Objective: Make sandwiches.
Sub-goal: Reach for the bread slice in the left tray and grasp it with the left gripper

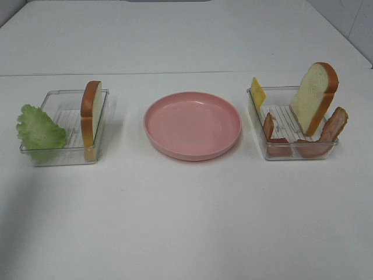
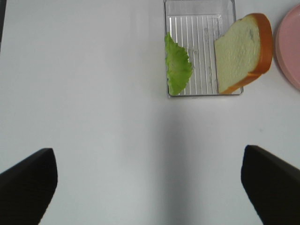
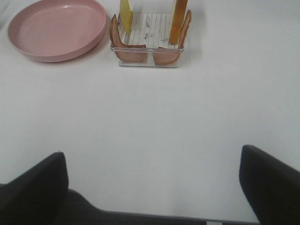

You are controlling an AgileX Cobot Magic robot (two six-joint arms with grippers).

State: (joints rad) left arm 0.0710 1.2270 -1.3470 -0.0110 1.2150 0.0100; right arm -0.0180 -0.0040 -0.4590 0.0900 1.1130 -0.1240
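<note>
Both the left end effector point(image 2: 147, 151) and right end effector point(image 3: 151, 151) hang spread and empty while the bread slices point(image 1: 315, 96) lean upright in the trays point(image 1: 61, 93) either side of the plate point(image 1: 192, 156), probably light, firm toys best pinched across the top crust, the lettuce point(image 1: 39, 127) likely floppier.

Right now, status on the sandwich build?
Left gripper open, right gripper open, both empty. Left tray: left bread, lettuce. Right tray: right bread, cheese, bacon. Pink plate bare, path clear.
</note>
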